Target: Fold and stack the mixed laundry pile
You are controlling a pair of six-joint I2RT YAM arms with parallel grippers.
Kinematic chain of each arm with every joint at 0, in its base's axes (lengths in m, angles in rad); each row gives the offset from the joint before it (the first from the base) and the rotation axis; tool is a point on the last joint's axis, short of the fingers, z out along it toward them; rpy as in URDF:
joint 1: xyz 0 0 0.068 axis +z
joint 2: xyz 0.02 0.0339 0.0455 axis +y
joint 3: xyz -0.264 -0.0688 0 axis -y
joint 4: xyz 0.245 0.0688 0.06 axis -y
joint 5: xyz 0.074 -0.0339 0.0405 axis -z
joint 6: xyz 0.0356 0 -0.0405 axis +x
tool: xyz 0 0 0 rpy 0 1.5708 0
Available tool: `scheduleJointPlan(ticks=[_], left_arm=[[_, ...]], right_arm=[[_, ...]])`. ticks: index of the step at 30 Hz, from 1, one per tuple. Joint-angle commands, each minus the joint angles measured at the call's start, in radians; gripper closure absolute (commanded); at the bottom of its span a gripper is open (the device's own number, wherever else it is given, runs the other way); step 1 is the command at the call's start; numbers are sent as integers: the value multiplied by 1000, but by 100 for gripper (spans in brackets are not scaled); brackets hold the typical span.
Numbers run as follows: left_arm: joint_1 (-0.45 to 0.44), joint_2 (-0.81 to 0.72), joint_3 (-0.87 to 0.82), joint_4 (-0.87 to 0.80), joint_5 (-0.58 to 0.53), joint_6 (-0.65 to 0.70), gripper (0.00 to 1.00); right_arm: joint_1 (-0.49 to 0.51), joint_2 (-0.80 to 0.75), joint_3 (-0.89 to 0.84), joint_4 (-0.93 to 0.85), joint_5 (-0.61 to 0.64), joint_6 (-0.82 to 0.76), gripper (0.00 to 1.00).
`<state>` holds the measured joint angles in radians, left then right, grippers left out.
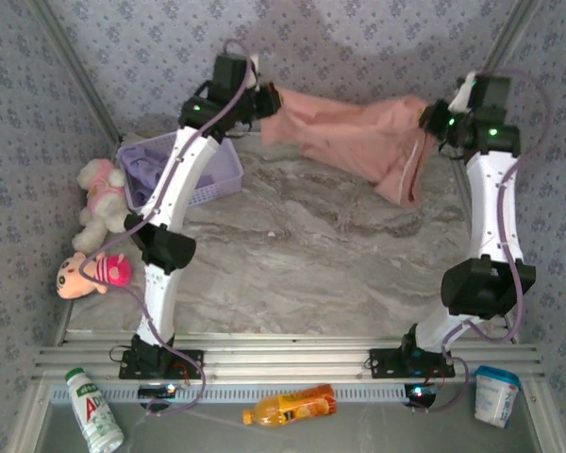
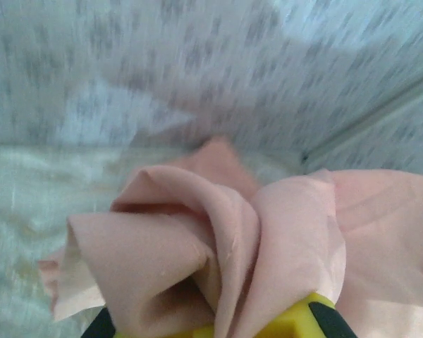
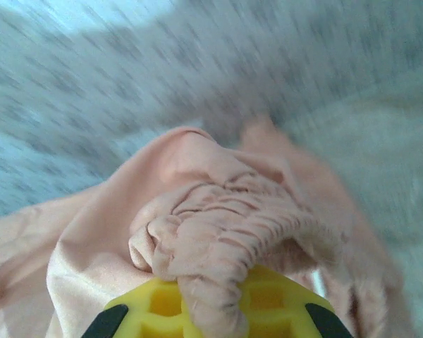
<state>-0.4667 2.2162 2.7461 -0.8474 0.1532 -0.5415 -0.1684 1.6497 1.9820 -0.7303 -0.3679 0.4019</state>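
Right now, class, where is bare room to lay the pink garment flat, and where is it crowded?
Free: the marble table centre, from the pink garment forward to the near rail. Crowded: the left edge, with the lavender basket and plush toys.

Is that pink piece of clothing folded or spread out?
Spread out: the pink garment hangs stretched between the left tool and right tool, each shut on one end.
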Motion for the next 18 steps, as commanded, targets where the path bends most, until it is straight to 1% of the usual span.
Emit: scheduleJointPlan(ticks=[1,3,5,8,10,11,12,13,14,16,18], left_arm=[[44,34,206,-63,79,-37,100],[61,12,212,-19,123,-59,100],[55,-13,205,-40,126,-32,100],[27,-49,153,-162,121,37,99],[-19,-87,56,-280,64,112,98],[-44,-113,-16,-310,29,145,98],[-77,-161,-145,-315,-20,170,97],[-104,-224,-312,-272,-49,184,97],[-120,-289,-475,-207,-67,176,97],[-121,-447,-860,-19,-62,103,98],[-94,-565,-1132,97,-61,-11,99]], right_arm=[[-43,20,222,14,-145,29,100],[-56,17,275,43,-189,54,100],[-59,-19,229,70,-199,54,100],[-59,-121,-9,125,-213,37,100],[-66,-200,-212,169,-209,28,100],[-69,-237,-303,177,-212,26,100],[-73,-277,-420,193,-224,28,100],[-73,-327,-551,200,-232,25,100],[-73,-353,-618,191,-234,20,100],[-71,-427,-798,161,-240,23,100],[-58,-498,-952,135,-258,42,100]])
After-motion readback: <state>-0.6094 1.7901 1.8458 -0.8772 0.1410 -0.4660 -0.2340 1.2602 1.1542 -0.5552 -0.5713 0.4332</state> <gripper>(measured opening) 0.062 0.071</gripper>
